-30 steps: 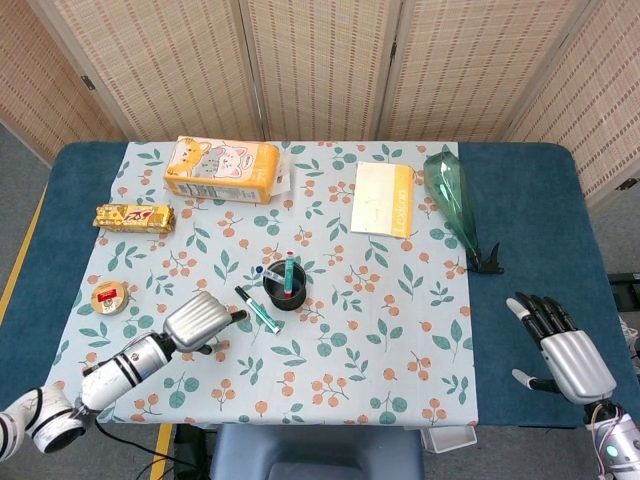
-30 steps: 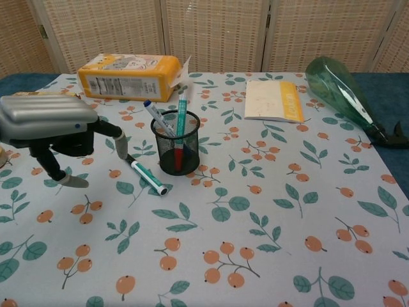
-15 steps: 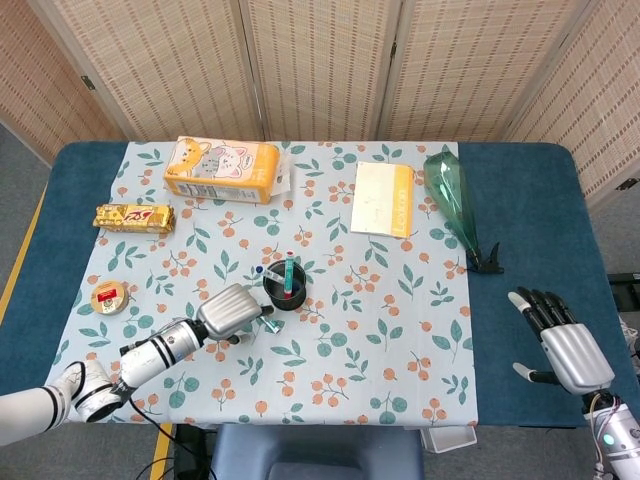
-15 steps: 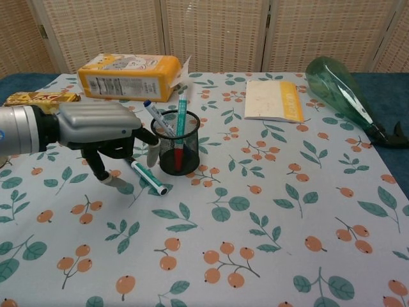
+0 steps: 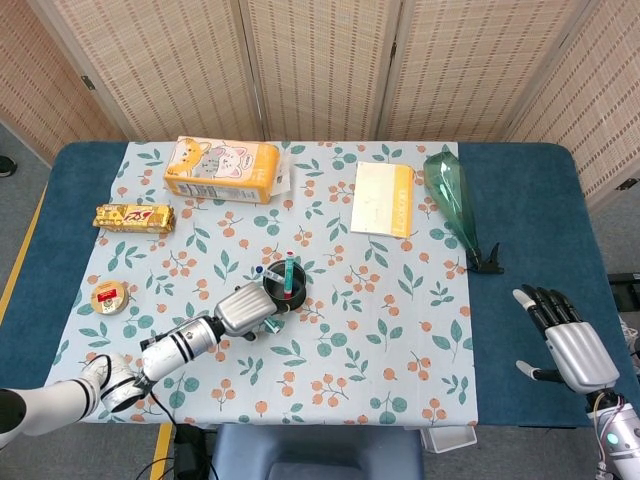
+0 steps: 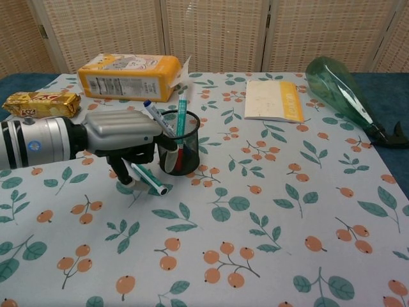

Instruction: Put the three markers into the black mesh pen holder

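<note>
L hand over marker beside pen holder; no grip.

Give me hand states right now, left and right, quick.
Left hand: over the marker on the table, fingers around it; a firm hold cannot be told.
Right hand: open, holding nothing.

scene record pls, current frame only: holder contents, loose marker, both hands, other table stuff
holder: black mesh pen holder, upright, mid-table
in holder: two markers, one with a blue cap, one green
loose marker: green marker lying on the tablecloth, left of the holder
left hand: over the loose marker, fingers curled down around it; grip not confirmed
right hand: open, off the cloth at the table's right edge
other: tissue pack, snack bar, notepad, green bottle lying down
</note>
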